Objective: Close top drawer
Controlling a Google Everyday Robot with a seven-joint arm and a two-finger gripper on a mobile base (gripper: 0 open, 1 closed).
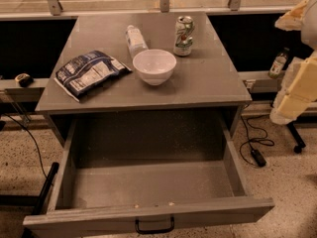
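top drawer: pulled far out from under the grey cabinet top, towards the bottom of the camera view. its floor and both side walls show. its front panel lies along the lower edge of the view.

hidden / cut off:
- the front panel is seen from above; its face is mostly in view, foreshortened.
- the black bar handle is at the panel's centre, its lower part just above the frame edge.
- whatever sits under the open drawer is covered by it.
- a few pale specks lie on the drawer floor near the front; cannot tell what they are.
- the robot arm enters from the right edge, only partly in frame.
- the gripper is at the top right corner, cropped by the frame. released, not clenched.

counts:
- on the cabinet top: 1 chip bag, 1 white bowl, 1 clear bottle lying on its side, 1 can upright.
- the bowl is just beside the bottle.
- off the cabinet: 1 more bottle, upright on the ledge at right.
- 1 black cable on the floor at right.

relation: the gripper is up and to the right of the drawer, beyond the cabinet's right rear corner. it is well apart from the handle and touches nothing that can be seen.
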